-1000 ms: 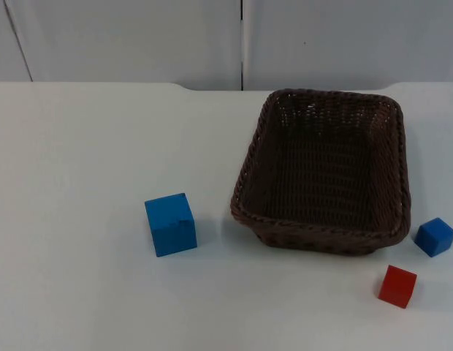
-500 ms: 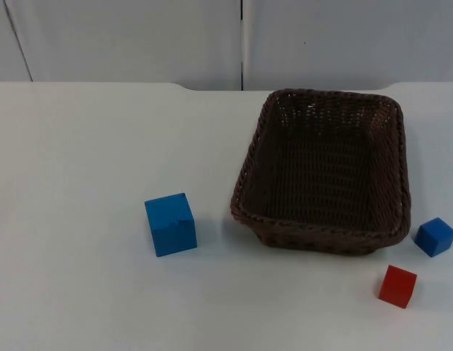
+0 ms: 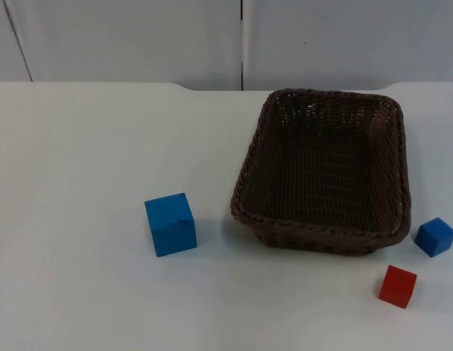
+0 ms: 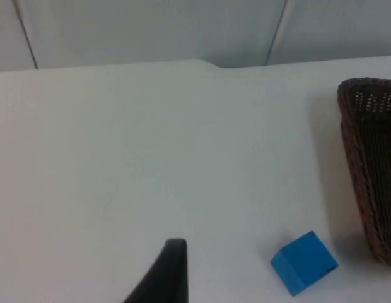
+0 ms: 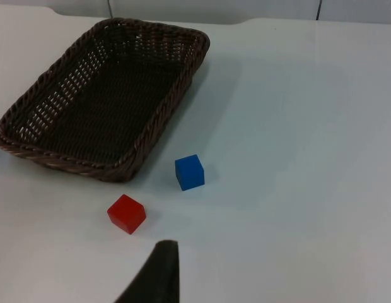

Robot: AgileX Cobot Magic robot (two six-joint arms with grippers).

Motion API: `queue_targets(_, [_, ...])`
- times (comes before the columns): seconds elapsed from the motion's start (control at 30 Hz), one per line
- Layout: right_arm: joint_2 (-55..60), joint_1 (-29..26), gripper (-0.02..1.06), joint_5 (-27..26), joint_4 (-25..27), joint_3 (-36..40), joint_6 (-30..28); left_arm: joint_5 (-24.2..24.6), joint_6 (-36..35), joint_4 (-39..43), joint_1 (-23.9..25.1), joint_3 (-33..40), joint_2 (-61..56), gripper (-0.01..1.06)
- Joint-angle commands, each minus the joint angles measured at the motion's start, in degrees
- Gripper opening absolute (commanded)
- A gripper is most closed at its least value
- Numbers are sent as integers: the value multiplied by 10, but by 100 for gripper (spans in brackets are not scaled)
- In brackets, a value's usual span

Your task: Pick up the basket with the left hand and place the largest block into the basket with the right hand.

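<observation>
Left hand [image 4: 167,271]: one black fingertip is visible in the left wrist view, held above the white surface [image 3: 80,183], clear of all objects. It looks across the surface toward the grey partition wall [image 3: 124,40], with the large blue cube [image 4: 304,262] and a stretch of basket rim ahead of it to the right. Whether this hand is spread or pressed together cannot be told.

Right hand [image 5: 154,274]: one black fingertip is visible in the right wrist view, held above the surface, touching nothing. The small red cube [image 5: 127,213] lies just ahead of it, the small blue cube [image 5: 190,172] a little beyond. Its state likewise cannot be told.

Dark brown woven rectangular basket [image 3: 325,172]: it stands upright on the surface, right of centre, open side up and with nothing inside. Its long axis runs near to far, tilted slightly so the far end leans right. One short end faces the wall, the other the near edge.

Large blue cube [image 3: 170,224]: it rests flat on the surface, left of the basket's near left corner, close to it but apart, turned a little off square.

Small blue cube [image 3: 435,236]: it sits just beside the basket's near right corner. The small red cube [image 3: 397,285] lies nearer still, apart from both.
</observation>
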Motion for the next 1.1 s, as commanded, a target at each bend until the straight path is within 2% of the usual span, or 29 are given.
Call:
queue_targets(0.0, [-2,-3,105,-3,-1,2,0,-3,16,-24,1,-8,11,100])
queue_targets(0.33, [-2,-3,105,-3,-1,2,0,-13,44,-59,1,-14,50,100])
queue_targets(0.57, [-2,-3,105,-3,-4,2,1,-13,95,-125,-1,-14,95,100])
queue_targets(0.9, [-2,-3,105,-3,-4,2,1,-14,137,-176,-1,-14,159,100])
queue_targets(1.07, [-2,-3,105,-3,-4,2,1,-34,146,-180,-31,-17,190,100])
